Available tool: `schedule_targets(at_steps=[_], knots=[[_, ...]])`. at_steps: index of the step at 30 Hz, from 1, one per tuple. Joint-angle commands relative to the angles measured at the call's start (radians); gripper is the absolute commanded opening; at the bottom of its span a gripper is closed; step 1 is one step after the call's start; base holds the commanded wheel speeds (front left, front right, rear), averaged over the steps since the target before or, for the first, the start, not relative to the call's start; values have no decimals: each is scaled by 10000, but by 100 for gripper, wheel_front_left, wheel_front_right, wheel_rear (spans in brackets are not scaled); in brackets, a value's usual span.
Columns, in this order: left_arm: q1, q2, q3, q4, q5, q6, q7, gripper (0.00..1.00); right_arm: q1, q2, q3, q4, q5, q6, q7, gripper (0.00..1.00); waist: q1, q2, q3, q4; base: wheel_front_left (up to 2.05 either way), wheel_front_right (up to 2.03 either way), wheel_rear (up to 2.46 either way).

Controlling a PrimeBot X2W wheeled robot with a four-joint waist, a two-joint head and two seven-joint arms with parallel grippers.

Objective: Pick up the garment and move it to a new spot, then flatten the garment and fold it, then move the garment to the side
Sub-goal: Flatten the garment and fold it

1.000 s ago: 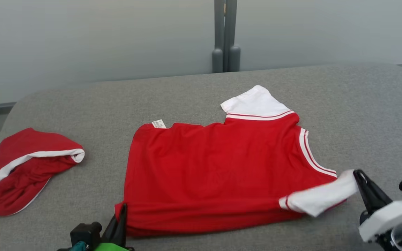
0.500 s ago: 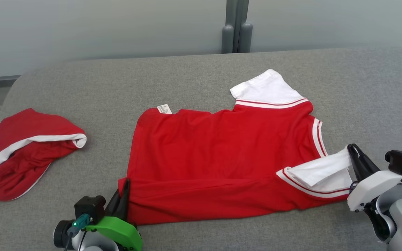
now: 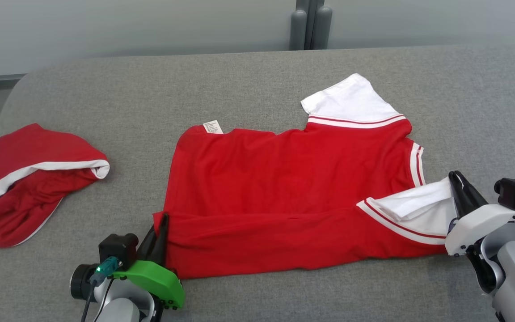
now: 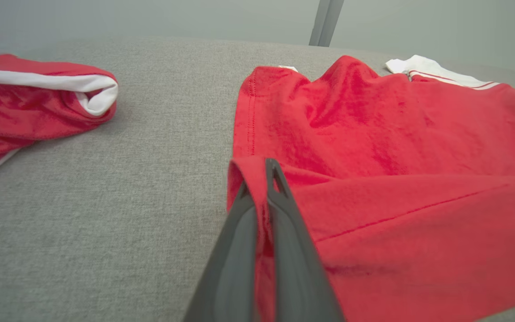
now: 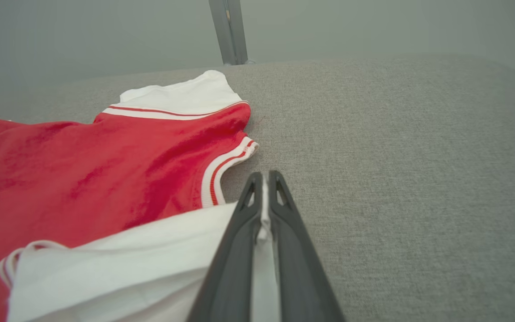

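1. Head view: the shirt (image 3: 284,188) lies mid-tabletop (image 3: 239,76), its near edge doubled over. We judge the fold is in hand.
2. Left wrist: our left hand (image 4: 270,170) is clamped on the red hem corner (image 4: 241,173).
3. Right wrist: our right hand (image 5: 264,179) pinches the white sleeve (image 5: 128,255). Next, we should let go of both.

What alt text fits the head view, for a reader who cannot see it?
A red shirt with white sleeves lies spread on a grey padded surface; the left gripper is shut on its near left corner and the right gripper on a white sleeve. A second red garment lies bunched to the left.
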Motion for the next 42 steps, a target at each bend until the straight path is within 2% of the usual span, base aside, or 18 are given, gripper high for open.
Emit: schedule_targets(at_steps=[1,2,3,6,7,8,9,10,19,24,32,37,41,42], knots=[[-194,-24,-28,46,34,32,5,0,-93,9,-53,21,-102,-15,-44,0,0,0,51,-11,0,0,0],[-216,-31,-48,58,35,32,5,0,-93,29,-86,24,-141,-15,-45,0,0,0,72,-14,0,0,0],[-233,-40,-67,69,39,32,5,6,-102,50,-115,38,-173,-15,-46,0,0,0,92,-17,0,0,0],[-309,-63,-100,86,42,32,5,42,-148,114,-167,57,-240,-15,-47,0,0,0,137,-26,0,0,0],[-331,-67,-112,87,35,32,5,62,-163,138,-198,95,-232,-15,-47,17,0,0,148,-27,0,0,0],[-347,-70,-127,80,34,32,6,87,-193,155,-229,115,-229,-15,-48,48,0,0,159,-26,0,0,0],[-357,-72,-127,60,37,32,5,100,-224,171,-261,126,-224,-15,-48,76,0,0,170,-21,0,0,0],[-354,-72,-117,47,48,32,5,100,-243,186,-330,114,-213,-15,-48,100,0,0,175,-15,0,0,0],[61,-119,539,-217,316,32,5,100,209,342,-1395,-340,-860,-15,-48,100,0,0,-23,18,0,0,0],[584,-167,876,-664,492,32,7,100,970,534,-1588,-874,-1012,-15,-42,100,0,0,-271,-12,0,0,0],[1354,-205,1216,-1280,473,32,7,100,2244,609,-583,-1979,-711,-15,-41,100,0,0,-552,-83,0,0,0],[1560,-203,1154,-1389,362,69,7,100,2547,492,445,-2614,-482,-15,-41,100,0,0,-587,-10,0,0,0],[1540,-205,1137,-1362,394,66,7,100,2563,420,939,-2642,-321,-15,-41,100,0,0,-598,65,0,0,0],[1541,-204,1140,-1356,374,85,7,100,2460,428,1169,-2543,-230,-15,-41,88,0,0,-604,115,0,0,0]])
